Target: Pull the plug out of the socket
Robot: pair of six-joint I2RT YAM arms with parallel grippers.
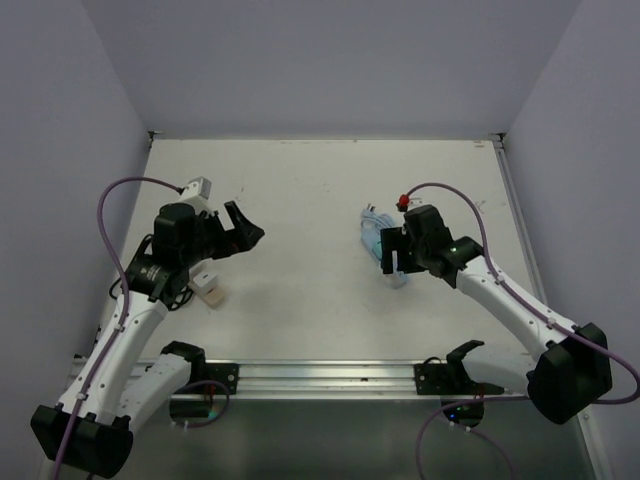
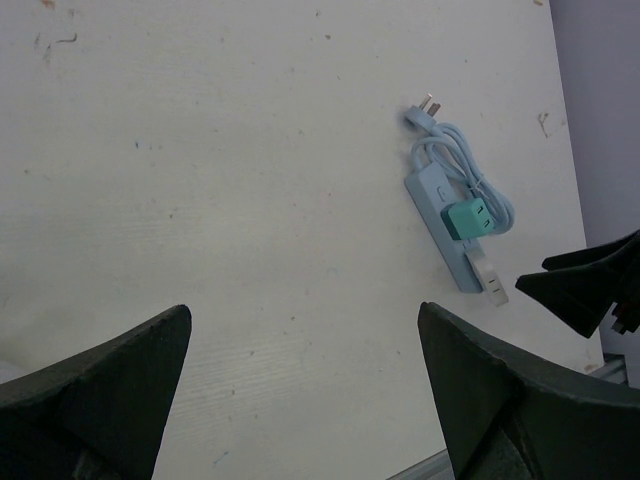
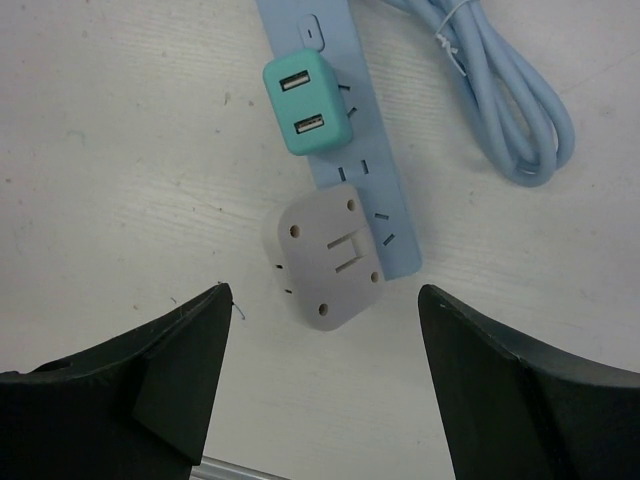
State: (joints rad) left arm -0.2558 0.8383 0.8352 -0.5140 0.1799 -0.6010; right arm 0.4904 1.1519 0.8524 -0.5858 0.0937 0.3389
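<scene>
— What colours do you see below you?
— The socket strip (image 3: 372, 135) is pale blue with darker blue slot marks, and its cable (image 3: 520, 110) is the same pale blue.
— And the rest?
— The charger block (image 3: 305, 103) is teal with two pale ports. The plug (image 3: 330, 262) is grey with small dark dots. The table (image 3: 120, 150) is white, flecked with dark specks. My fingers (image 3: 150, 390) are black.

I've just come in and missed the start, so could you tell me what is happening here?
The right tool hovers above a blue power strip, open and lined up over the grey plug seated at its end, not yet gripping it. A teal USB adapter sits in the strip beside that plug. The left tool hangs open off to the side, holding nothing.
</scene>
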